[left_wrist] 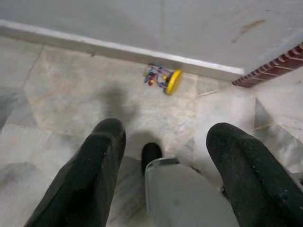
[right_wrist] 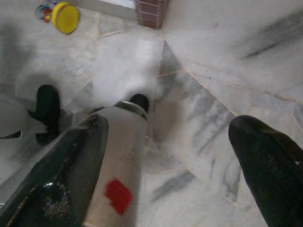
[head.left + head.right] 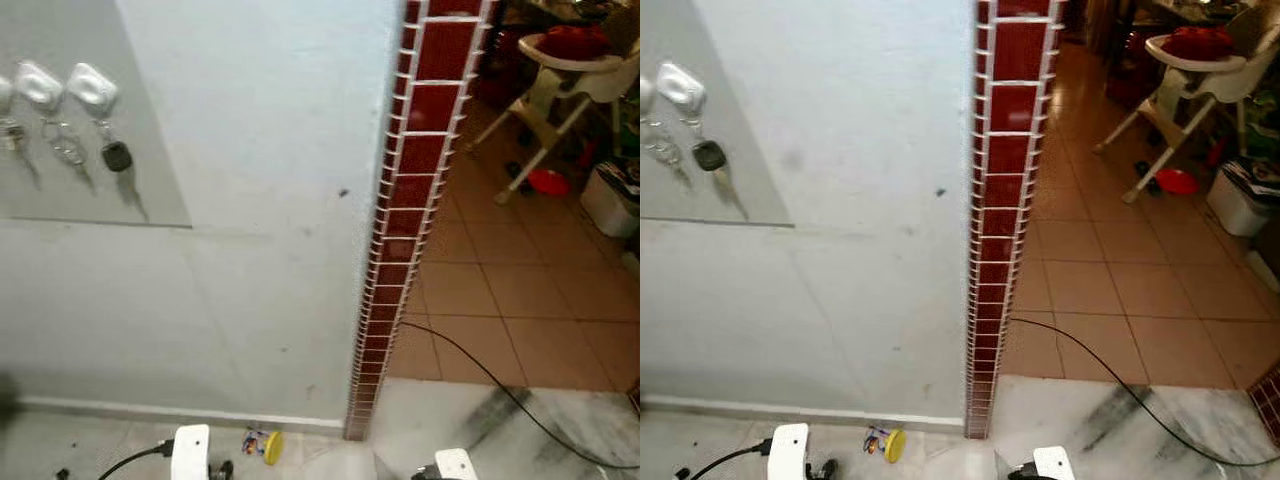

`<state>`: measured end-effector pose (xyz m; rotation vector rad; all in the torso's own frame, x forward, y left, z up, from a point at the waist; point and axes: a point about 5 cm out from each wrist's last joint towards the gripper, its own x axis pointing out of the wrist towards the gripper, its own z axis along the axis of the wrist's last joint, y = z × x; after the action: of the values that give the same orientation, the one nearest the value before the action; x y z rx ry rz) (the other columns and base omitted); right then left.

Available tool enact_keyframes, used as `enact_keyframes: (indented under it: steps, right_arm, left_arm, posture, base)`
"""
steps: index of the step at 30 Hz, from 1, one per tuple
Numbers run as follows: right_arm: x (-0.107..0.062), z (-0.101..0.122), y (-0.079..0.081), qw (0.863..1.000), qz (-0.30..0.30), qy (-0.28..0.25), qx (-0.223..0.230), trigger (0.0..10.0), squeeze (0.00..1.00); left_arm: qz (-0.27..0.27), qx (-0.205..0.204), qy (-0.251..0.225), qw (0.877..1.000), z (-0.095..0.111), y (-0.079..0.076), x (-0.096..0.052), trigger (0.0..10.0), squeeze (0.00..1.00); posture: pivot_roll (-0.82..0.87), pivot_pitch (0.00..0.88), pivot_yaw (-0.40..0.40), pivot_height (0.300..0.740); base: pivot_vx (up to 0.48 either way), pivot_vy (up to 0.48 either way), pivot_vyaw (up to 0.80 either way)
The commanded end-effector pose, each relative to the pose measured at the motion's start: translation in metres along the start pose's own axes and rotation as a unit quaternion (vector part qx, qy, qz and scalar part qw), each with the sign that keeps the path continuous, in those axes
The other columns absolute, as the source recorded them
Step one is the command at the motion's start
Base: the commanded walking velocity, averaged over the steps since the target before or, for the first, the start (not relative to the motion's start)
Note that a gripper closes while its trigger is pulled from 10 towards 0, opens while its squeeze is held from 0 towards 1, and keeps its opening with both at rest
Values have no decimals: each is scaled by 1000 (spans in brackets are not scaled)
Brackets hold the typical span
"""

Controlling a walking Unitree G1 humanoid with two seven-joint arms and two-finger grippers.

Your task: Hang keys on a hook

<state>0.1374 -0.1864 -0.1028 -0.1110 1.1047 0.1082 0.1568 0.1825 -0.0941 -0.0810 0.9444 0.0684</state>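
A grey panel (image 3: 150,180) on the white wall at upper left carries white hooks (image 3: 92,87). Key bunches hang from them: a black-headed car key (image 3: 117,157) on the right hook, a silver bunch (image 3: 67,150) on the middle hook (image 3: 40,84), and another bunch (image 3: 14,138) at the picture's edge. Both arms hang well above the floor. My left gripper (image 1: 168,130) is open over the marble floor with nothing between its fingers. My right gripper (image 2: 171,124) is also open and empty, above my own silver leg (image 2: 118,161).
A red tiled wall edge (image 3: 400,220) ends the wall on the right. A yellow toy (image 3: 266,444) lies at the skirting. A black cable (image 3: 470,365) crosses the floor. Beyond stand a white high chair (image 3: 570,80), a red bowl (image 3: 548,181) and a white bin (image 3: 612,198).
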Motion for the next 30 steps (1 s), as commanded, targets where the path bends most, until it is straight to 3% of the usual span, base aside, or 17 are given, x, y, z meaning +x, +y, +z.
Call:
enact_keyframes:
  steps: [1, 30]
  right_arm:
    - [0, -3, 1, 1000, 0, 8, 0, 10000, 0]
    - [0, -4, 1, 1000, -1, 11, -5, 10000, 0]
  left_arm:
    - [10, -1, 5, 1000, -1, 4, -1, 10000, 0]
    - [10, -2, 9, 1000, -3, 3, -1, 10000, 0]
  posture:
    - [-107, 0, 7, 740]
    - [-106, 0, 2, 740]
  base:
    - [0, 0, 0]
    - [0, 0, 0]
